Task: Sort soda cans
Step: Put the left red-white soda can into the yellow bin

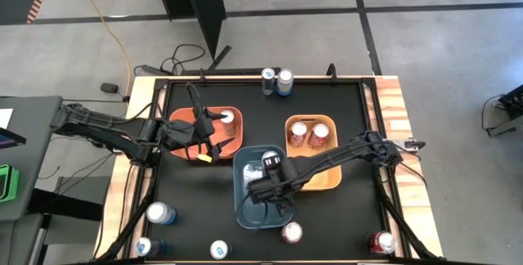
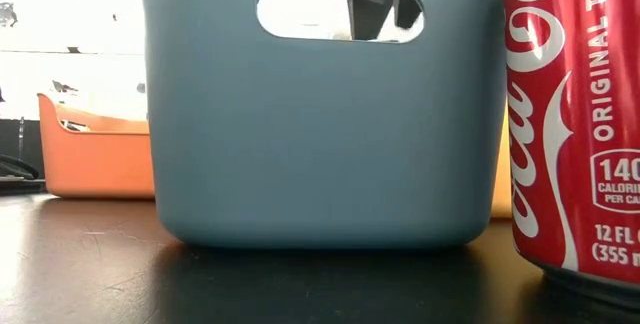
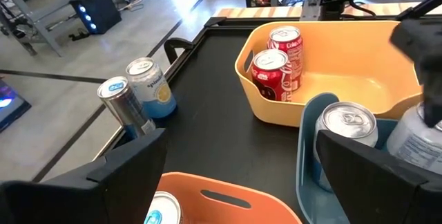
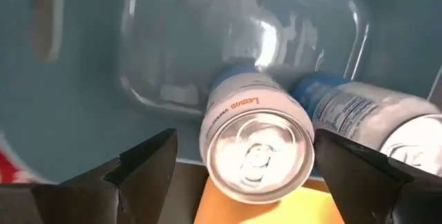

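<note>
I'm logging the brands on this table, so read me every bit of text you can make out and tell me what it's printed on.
"ORIGINAL TAS", "140 CALORIES PER CA", "12 FL O (355 m", all cut off: red can, low view.
"Lemon": silver can between the right gripper fingers.
Small print on the neighbouring can: blurred.
Red cans in the yellow bin: "Coca-Cola" script, left wrist view.

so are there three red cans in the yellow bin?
No, the high view shows only two red cans in the yellow bin.

Red Coca-Cola can (image 2: 575, 124) cut off by the low view's right edge, yellow bin (image 1: 313, 154) partly hidden by the right arm, blue bin's (image 1: 245, 185) contents mostly covered.
</note>
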You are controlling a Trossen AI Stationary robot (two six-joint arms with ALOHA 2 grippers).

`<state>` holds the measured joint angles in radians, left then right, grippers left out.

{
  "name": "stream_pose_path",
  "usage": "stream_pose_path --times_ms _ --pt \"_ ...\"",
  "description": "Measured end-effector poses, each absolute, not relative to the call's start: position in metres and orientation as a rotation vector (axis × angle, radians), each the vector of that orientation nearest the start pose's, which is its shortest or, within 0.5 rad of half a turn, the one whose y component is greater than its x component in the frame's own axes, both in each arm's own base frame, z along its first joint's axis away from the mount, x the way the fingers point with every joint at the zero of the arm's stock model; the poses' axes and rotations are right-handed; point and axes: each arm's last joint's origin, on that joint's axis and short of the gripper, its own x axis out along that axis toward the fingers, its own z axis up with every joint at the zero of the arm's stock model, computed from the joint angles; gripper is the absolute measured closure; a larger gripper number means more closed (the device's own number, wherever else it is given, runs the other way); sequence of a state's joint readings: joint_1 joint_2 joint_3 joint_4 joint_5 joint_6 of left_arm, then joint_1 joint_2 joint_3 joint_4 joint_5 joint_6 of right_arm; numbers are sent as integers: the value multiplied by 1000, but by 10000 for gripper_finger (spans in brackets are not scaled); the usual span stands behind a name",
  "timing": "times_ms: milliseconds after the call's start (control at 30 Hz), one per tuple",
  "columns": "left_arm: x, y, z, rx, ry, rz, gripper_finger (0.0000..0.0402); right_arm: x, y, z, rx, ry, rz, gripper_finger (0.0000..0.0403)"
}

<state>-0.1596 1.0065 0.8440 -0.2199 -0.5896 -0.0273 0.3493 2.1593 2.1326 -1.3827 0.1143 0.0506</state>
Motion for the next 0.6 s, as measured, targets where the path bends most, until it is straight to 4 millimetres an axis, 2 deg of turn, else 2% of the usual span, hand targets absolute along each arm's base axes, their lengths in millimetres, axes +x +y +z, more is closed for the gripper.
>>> stream_pose_path --times_ms 233,367,600 --pt "215 -18 312 107 351 431 36 404 148 308 -272 1289 151 49" --pt "215 -18 312 107 351 431 36 396 154 321 -243 1292 132 49" --pt "215 -18 311 103 356 432 36 371 184 335 -204 1333 113 49"
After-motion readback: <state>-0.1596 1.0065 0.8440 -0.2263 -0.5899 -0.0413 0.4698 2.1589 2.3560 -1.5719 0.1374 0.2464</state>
